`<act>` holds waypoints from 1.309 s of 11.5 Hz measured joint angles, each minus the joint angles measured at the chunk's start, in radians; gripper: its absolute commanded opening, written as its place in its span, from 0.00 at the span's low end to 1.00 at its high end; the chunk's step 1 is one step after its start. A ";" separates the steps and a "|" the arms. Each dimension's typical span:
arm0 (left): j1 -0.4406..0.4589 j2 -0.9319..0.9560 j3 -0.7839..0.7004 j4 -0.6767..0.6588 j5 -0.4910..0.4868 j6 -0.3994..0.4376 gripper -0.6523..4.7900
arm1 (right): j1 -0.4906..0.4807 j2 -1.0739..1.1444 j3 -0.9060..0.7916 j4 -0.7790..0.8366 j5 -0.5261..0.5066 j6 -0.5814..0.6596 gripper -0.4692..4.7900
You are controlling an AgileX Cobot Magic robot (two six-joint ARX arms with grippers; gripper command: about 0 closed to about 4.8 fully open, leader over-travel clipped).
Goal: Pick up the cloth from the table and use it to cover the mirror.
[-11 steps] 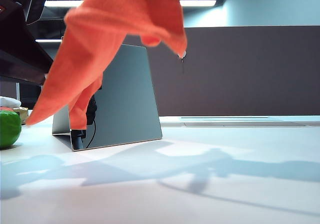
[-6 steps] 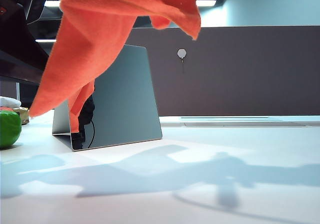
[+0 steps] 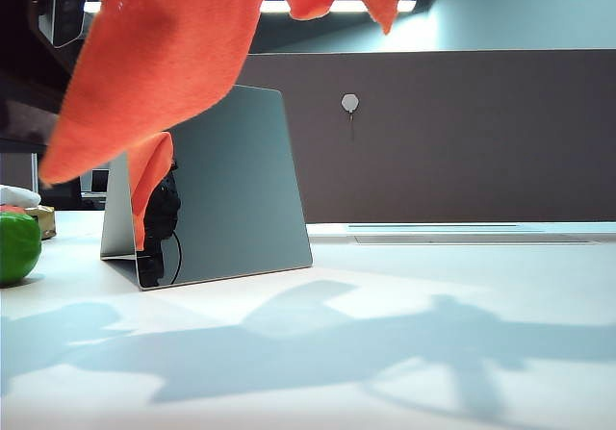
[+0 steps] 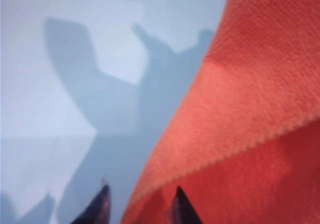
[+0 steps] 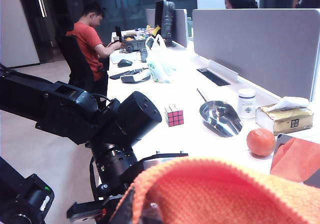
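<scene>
Both grippers are up high w/ the cloth (image 3: pixel 168 64) — it's hanging in the air above and in front of the mirror (image 3: pixel 231 199), clear of the table (image 3: pixel 385 353), with one drooping corner dangling down just left of the mirror in the ext view. Left gripper (image 4: pixel 140 204) is showing two dark fingertips (image 4: pixel 100 206) standing apart at a middling gap; a cloth edge is running between them, but I can't tell for sure whether it's holding that edge, since any contact would be at the frame border. Right gripper (image 5: pixel 150 209) is mostly buried under an orange fold in its wrist view; jaws are fully closed, and judging by the fabric bunched over it, pinched on the cloth. Handling-wise: cloth is looking light, soft, fuzzy microfibre — it's draping and folding freely, no stiffness, so it's going to sag wherever it's unsupported and shouldn't slip much. Best hold is the stitched edge near two neighbouring corners, kept apart so the sheet is hanging flat. Mirror is standing tilted on a folding stand, likely tippy + fragile — dragging cloth against it is risking a knock-over. Green round object (image 3: pixel 17 247) is sitting left of the mirror, not involved.
</scene>
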 measured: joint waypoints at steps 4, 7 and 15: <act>0.000 0.000 0.000 -0.035 0.039 0.017 0.42 | -0.010 -0.001 0.000 0.032 0.002 -0.003 0.09; 0.000 0.044 0.000 -0.039 0.038 0.018 0.42 | -0.011 -0.019 0.000 0.049 0.003 -0.003 0.09; 0.000 0.057 0.000 0.041 0.042 0.036 0.11 | -0.011 -0.039 0.000 0.011 0.016 -0.003 0.09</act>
